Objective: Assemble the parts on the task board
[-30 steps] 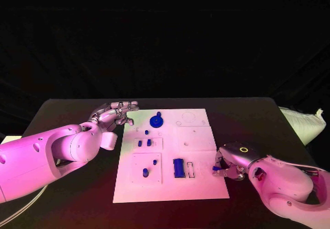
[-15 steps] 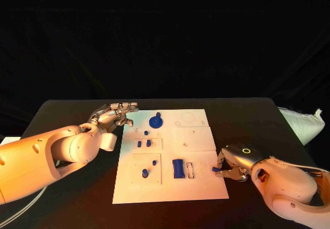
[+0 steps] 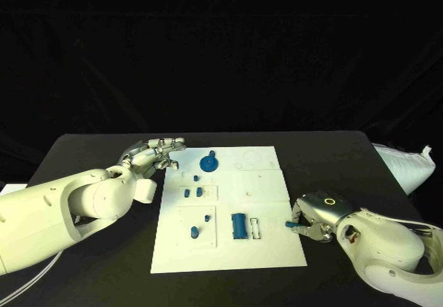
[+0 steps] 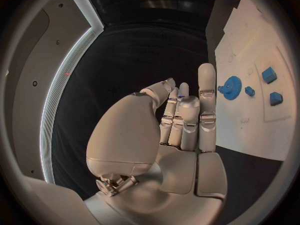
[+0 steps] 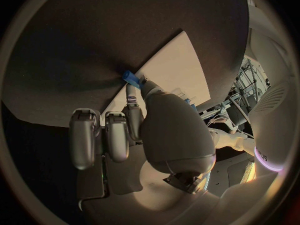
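Observation:
The white task board [image 3: 263, 246] lies in the middle of the black table. On it are a blue gear [image 3: 209, 163], small blue pieces [image 3: 193, 190] below the gear, a blue block [image 3: 240, 225] and two small pieces [image 3: 194, 231] in the lower left panel. My right hand [image 3: 312, 219] sits at the board's right edge and pinches a small blue part [image 3: 290, 224]. In the right wrist view that part [image 5: 132, 78] is held above the board's edge [image 5: 178, 67] between the fingertips [image 5: 130, 91]. My left hand [image 3: 153, 153] hovers off the board's upper left corner, fingers straight and holding nothing. The left wrist view shows it [image 4: 178, 130] near the gear [image 4: 232, 91].
A white padded bag [image 3: 406, 167] lies off the table's right edge. A white cable [image 3: 26, 281] runs along the lower left. Bare black tabletop [image 3: 342, 166] surrounds the board on all sides.

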Action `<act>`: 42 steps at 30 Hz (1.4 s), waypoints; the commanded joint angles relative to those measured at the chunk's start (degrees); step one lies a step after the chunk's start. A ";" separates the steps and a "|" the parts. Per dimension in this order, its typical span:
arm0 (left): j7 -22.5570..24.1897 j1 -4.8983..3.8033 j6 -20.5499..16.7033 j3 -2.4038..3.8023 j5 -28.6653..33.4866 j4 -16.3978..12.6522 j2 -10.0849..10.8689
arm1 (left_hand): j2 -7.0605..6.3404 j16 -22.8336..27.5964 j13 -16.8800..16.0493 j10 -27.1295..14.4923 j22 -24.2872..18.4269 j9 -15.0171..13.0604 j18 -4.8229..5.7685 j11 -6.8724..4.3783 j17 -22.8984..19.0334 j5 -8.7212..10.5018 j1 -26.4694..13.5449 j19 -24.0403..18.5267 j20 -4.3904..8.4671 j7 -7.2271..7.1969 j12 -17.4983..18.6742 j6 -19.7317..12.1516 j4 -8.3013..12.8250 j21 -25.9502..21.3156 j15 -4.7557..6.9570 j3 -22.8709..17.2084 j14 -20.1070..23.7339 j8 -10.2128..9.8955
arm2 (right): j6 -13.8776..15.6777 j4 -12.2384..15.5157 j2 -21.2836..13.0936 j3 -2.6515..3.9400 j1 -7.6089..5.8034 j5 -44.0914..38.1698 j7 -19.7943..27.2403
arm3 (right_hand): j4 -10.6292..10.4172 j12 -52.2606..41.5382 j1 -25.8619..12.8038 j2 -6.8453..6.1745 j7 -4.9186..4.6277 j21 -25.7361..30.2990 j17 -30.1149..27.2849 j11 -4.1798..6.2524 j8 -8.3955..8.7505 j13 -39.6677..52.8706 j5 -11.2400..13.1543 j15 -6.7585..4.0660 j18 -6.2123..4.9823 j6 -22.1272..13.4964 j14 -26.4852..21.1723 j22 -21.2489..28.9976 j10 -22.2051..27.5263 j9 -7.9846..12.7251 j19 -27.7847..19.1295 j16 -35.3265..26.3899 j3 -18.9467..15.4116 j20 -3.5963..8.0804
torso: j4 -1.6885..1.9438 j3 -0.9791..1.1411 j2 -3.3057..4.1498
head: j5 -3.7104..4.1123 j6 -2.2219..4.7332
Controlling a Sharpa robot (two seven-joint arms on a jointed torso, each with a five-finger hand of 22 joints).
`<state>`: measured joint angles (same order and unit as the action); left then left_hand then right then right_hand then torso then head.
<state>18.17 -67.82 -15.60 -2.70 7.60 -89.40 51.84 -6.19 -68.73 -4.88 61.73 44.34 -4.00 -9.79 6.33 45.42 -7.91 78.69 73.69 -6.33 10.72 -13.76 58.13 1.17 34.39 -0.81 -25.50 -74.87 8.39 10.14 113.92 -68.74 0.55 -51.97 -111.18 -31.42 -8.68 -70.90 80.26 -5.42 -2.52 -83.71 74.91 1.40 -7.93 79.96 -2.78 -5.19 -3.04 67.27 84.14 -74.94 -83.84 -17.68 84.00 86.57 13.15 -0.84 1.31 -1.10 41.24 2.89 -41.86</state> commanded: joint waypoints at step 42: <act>0.45 0.01 0.93 0.05 -0.23 -0.53 0.04 | 0.13 -0.01 0.09 -0.57 -0.09 0.01 -0.59 -0.06 -0.15 -0.15 -0.04 -0.16 -0.14 -0.16 -0.55 -0.44 0.34 -0.26 -0.27 -0.05 0.37 0.38 | 12.63 -0.04 6.55 -0.47 -1.33 29.58 -3.09 | -3.64 -3.42 -9.90 -0.34 0.06 -1.46 11.00 0.54 0.16 2.43 -13.35 -0.39 1.49 1.82 5.08 -9.23 -3.13 -1.61 3.54 1.17 2.61 0.32 | 0.07 -0.07 0.05 | -0.63 -0.58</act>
<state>18.17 -67.79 -15.60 -2.69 7.59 -89.74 51.92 -6.19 -68.74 -4.88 61.53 44.34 -4.00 -9.79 6.13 45.32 -7.91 78.69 73.69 -6.33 10.52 -13.97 57.93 1.17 34.39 -0.95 -25.50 -74.73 8.39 21.25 114.05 -62.50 0.12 -53.40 -85.50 -33.69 -12.38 -74.05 70.83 -5.75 -2.36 -84.99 74.94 1.53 -7.95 74.94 -15.76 -5.21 -2.41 68.71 84.14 -74.91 -84.16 -19.37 84.00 87.49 16.07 -0.84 1.38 -1.19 41.26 2.33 -42.45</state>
